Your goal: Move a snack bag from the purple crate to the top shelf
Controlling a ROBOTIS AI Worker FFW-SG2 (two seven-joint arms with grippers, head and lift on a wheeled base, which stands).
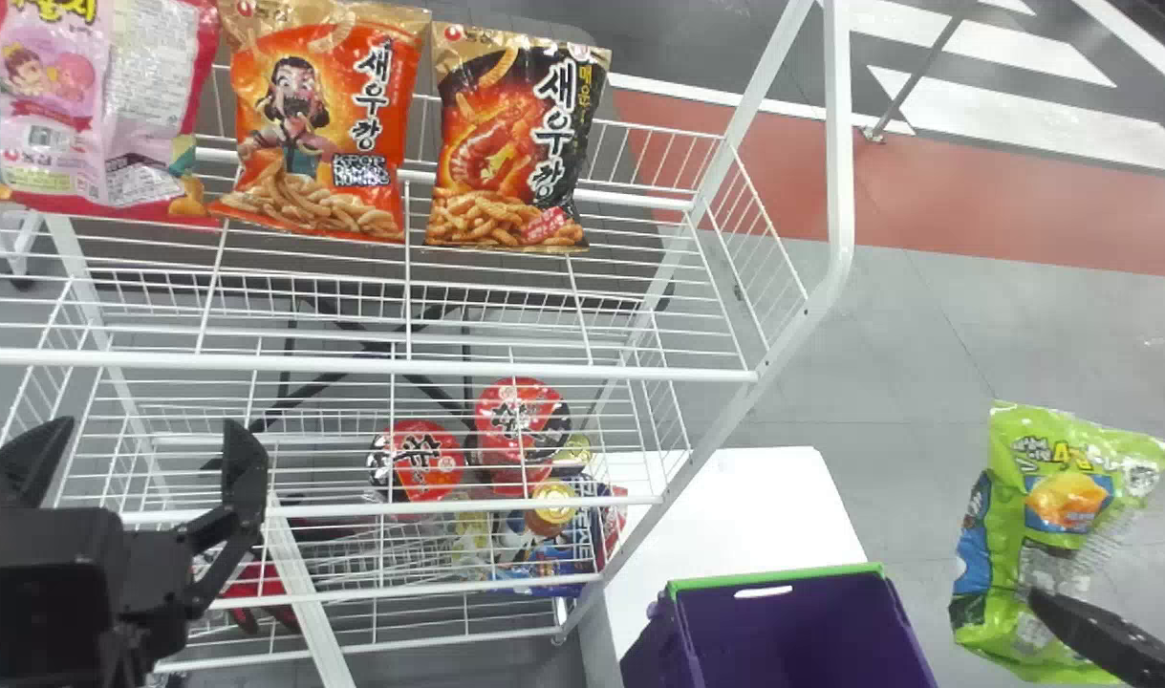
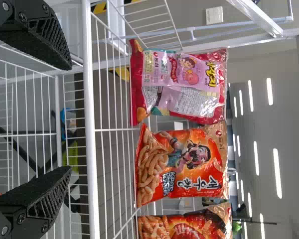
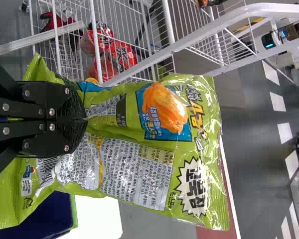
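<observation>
W/ R gripper pinching green bag, lift well over R edge of top shelf, stand by black bag.

Left gripper: matte black, boxy body, angular finger links. Its fingers are black wedges, tapered, rough ribbed inner faces, slotted lattice pattern on sides, round screws near the base. Right gripper: also black, flat straight-edged link bars side by side, bright silver round screws along them, finger pads dark, finely ridged, curved outer edge.
</observation>
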